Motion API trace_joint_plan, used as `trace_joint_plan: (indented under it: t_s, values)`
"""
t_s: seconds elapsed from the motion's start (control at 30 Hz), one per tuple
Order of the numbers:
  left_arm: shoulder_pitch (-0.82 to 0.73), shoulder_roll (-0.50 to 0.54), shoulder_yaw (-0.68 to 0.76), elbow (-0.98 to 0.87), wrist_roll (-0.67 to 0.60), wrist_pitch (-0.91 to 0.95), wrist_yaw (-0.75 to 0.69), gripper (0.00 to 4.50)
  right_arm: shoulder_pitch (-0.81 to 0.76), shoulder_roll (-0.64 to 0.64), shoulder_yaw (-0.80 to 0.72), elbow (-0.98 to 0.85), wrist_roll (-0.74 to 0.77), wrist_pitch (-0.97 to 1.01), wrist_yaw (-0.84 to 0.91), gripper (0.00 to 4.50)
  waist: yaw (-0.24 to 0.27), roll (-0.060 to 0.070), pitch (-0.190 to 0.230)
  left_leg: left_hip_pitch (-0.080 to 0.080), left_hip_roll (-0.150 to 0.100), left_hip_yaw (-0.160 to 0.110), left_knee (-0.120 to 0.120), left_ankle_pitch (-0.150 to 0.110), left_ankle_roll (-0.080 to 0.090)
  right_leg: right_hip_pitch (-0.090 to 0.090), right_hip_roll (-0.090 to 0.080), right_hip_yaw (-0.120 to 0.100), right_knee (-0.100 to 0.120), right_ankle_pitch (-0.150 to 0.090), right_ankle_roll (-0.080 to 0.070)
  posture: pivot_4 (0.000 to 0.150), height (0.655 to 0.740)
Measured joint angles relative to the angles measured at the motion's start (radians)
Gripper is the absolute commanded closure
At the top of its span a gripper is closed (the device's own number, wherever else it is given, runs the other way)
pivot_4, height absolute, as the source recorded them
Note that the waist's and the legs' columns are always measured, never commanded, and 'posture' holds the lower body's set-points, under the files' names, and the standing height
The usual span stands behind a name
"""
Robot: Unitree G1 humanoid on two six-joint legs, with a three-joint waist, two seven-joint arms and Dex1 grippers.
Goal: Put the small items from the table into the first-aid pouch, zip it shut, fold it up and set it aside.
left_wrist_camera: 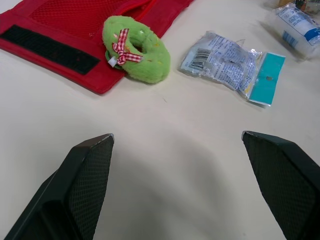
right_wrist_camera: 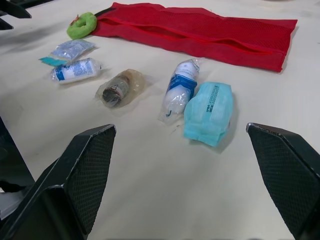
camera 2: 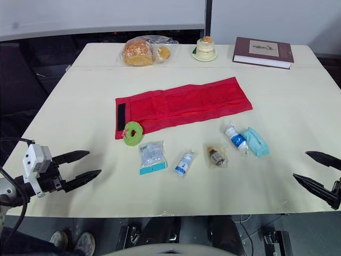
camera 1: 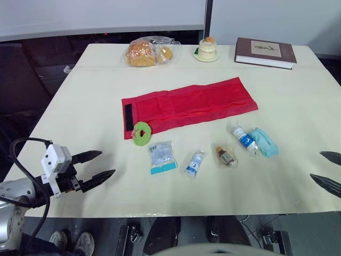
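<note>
at table front edge: left gripper and right gripper spread, empty | step: packing not begun (red pouch flat) | next: pinch green ring

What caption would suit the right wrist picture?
Open right gripper faces a blue pack, a wrapped bottle and the red pouch on the table.

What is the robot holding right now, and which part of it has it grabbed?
Nothing. The left gripper and the right gripper are both open over the table, and the red pouch lies apart from both.
</note>
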Motion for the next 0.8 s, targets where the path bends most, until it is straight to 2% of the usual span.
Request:
trace_joint_plan:
  t_s: [0.43, 0.8]
  values:
    - [-0.015, -0.012, -0.003, -0.025, -0.02, 0.042, 0.025, 0.13, 0.017, -0.02, 0.011, -0.013, 0.004, -0.024, -0.019, 0.04, 0.001, 0.0, 0.0, 0.0, 0.0, 0.0, 0.0, 0.0, 0.0, 0.0, 0.0, 0.0, 0.0, 0.0, 0.0, 0.15, 0.7289]
    - [-0.017, -0.052, -0.086, -0.142, -0.045, 0.198, 0.145, 0.13, 0.017, 0.0, 0.122, -0.302, 0.077, 0.02, -0.139, 0.04, 0.003, 0.0, 0.0, 0.0, 0.0, -0.001, 0.0, 0.0, 0.0, 0.001, -0.001, 0.001, 0.0, 0.002, 0.004, 0.15, 0.7289]
